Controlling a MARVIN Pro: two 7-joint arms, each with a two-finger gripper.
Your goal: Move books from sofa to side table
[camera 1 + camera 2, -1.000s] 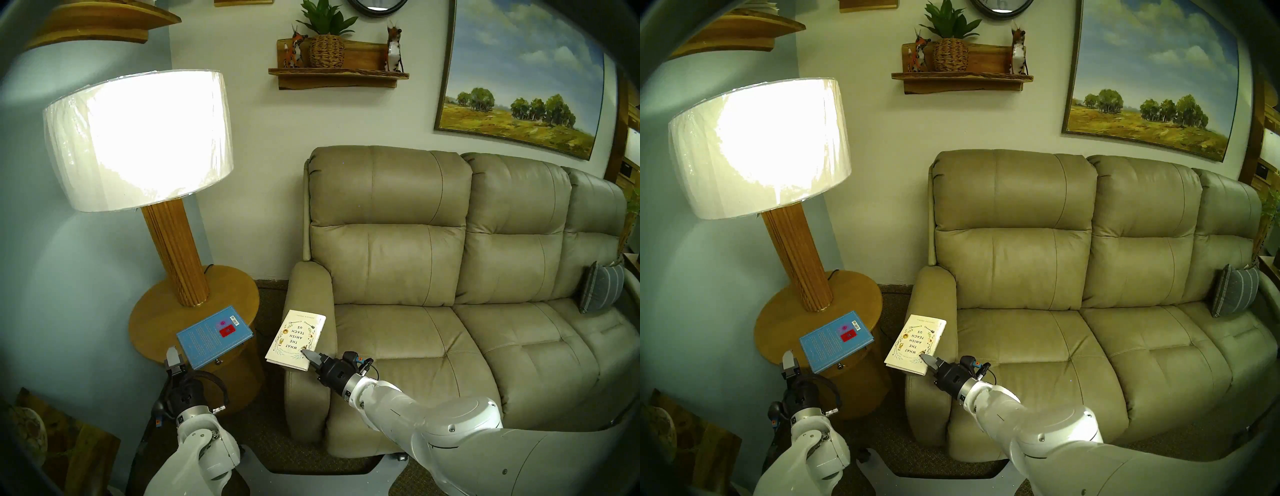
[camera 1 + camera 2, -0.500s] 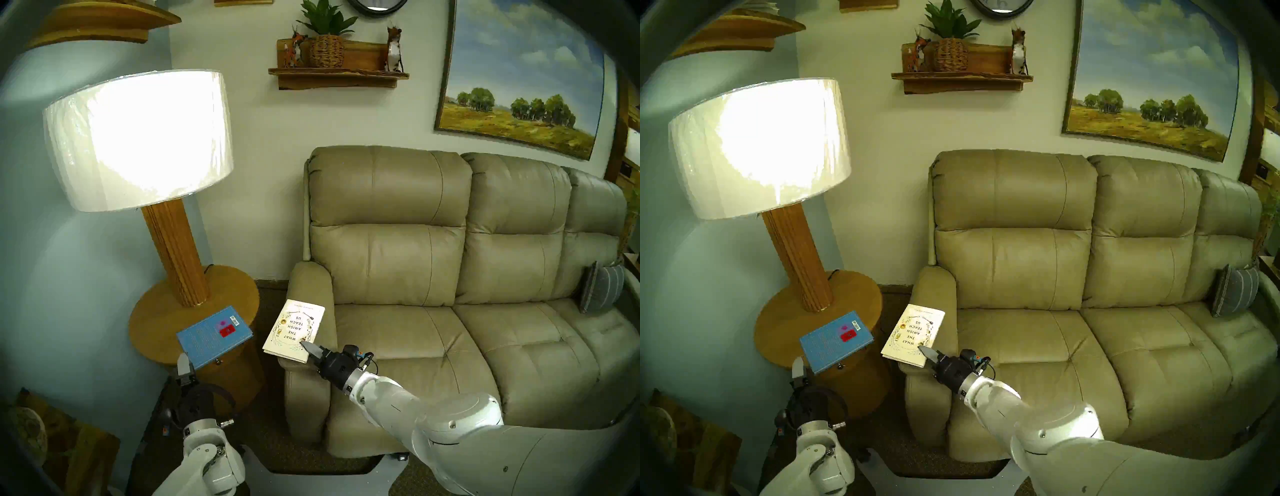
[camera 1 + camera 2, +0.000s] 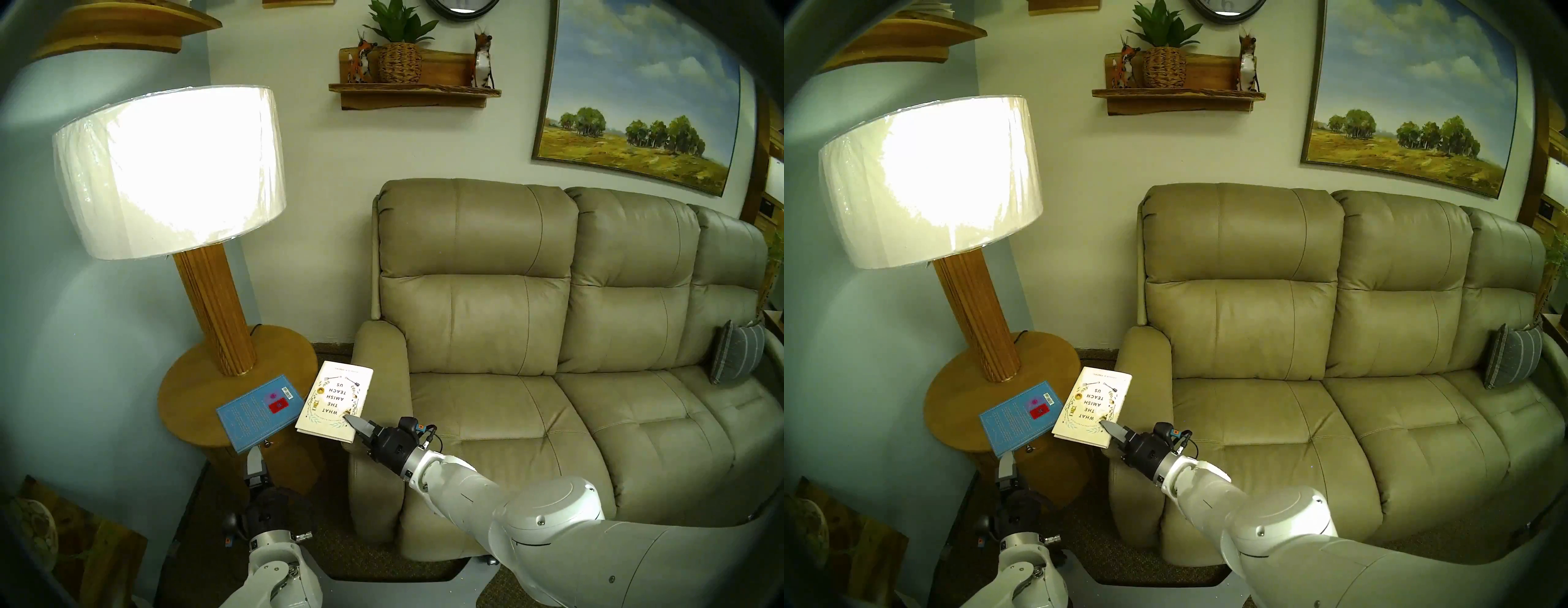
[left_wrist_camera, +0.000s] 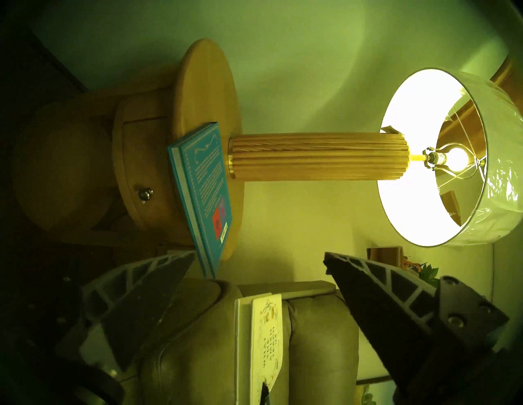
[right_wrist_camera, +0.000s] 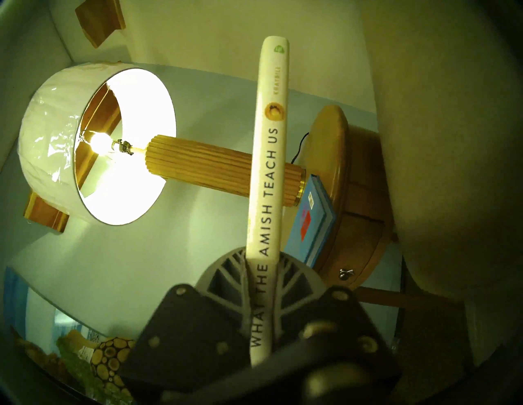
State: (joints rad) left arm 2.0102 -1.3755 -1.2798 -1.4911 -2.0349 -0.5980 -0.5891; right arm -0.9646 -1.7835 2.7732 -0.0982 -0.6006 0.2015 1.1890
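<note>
My right gripper (image 3: 352, 422) is shut on the near right corner of the cream book (image 3: 335, 401) titled "What the Amish Teach Us". It holds the book level in the air, between the tan sofa's (image 3: 509, 318) left armrest and the round wooden side table (image 3: 191, 390). In the right wrist view the fingers (image 5: 226, 278) clamp its spine (image 5: 267, 169). The light-blue book (image 3: 261, 409) lies on the table, overhanging its front edge. My left gripper (image 3: 254, 460) is open and empty, in front of the table, a little above the height of its top; its fingers (image 4: 147, 297) stand wide apart.
A lit lamp with a wide white shade (image 3: 169, 170) and a ribbed wooden column (image 3: 216, 305) stands on the back of the table. A grey striped cushion (image 3: 736, 352) lies at the sofa's right end. Wooden pieces (image 3: 85, 552) stand on the floor at lower left.
My right gripper has carried the cream book left, off the armrest and towards the table. My left gripper has drawn back and moved right, from beside the blue book to in front of the table's front edge.
</note>
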